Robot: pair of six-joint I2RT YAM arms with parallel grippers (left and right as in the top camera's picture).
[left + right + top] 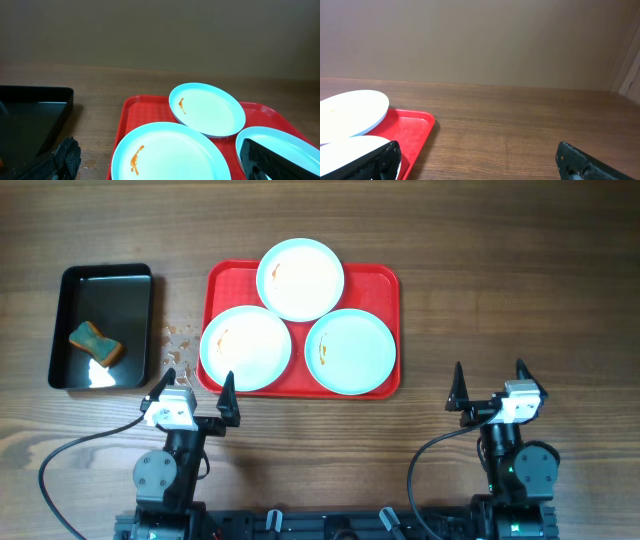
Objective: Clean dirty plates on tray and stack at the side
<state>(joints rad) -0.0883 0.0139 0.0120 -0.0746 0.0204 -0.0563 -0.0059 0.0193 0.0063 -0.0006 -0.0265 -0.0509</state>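
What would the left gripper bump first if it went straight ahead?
Probably the near-left plate on the red tray, or the tray's rim; how high the left gripper rides is unclear.

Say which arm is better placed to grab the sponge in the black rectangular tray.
Left. The open left gripper sits beside the black rectangular tray holding the teal-and-orange sponge; the right gripper is to the right of the red plastic tray.

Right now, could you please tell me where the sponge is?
In the overhead view, the sponge lies inside the black tray at far left, to the left of the red tray and ahead-left of the left gripper.
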